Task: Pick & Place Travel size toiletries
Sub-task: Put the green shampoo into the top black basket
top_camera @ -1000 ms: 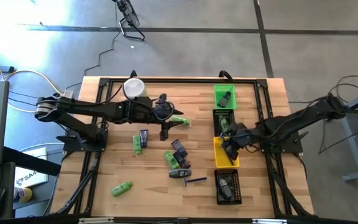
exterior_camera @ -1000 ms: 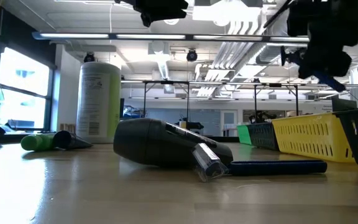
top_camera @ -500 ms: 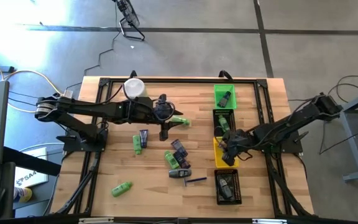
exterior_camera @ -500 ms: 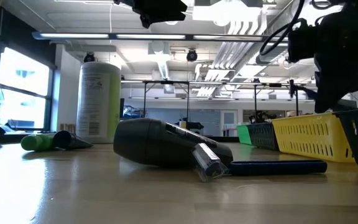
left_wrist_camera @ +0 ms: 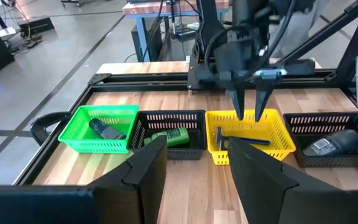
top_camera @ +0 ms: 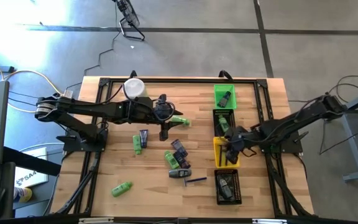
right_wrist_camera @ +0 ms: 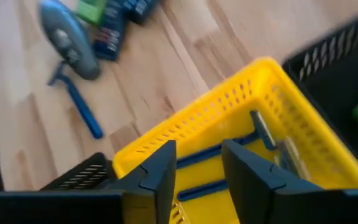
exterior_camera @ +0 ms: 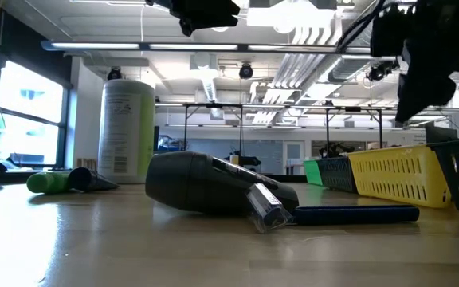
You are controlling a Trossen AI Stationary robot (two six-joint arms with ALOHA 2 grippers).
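Travel size toiletries lie loose on the wooden table: green bottles (top_camera: 178, 120) (top_camera: 137, 144) (top_camera: 122, 188), a dark tube (top_camera: 143, 135), a cluster of tubes (top_camera: 176, 155), a dark grey bottle (top_camera: 179, 173) and a blue stick (top_camera: 196, 180). Others lie in the bins. My right gripper (top_camera: 232, 147) is open and empty above the yellow bin (top_camera: 219, 147); blue sticks (right_wrist_camera: 207, 152) lie in the bin below it. It also shows in the left wrist view (left_wrist_camera: 248, 112). My left gripper (top_camera: 164, 132) is open and empty above mid-table.
Four bins stand in a row at the right: green (top_camera: 224, 96), black (top_camera: 224, 114), yellow, black (top_camera: 227, 186). A pale-green canister with a white lid (top_camera: 133, 88) stands at the far left. Black frame rails (top_camera: 166, 81) run along the table's edges.
My right gripper has dipped toward the yellow bin and come up again a little. My left arm has kept still.
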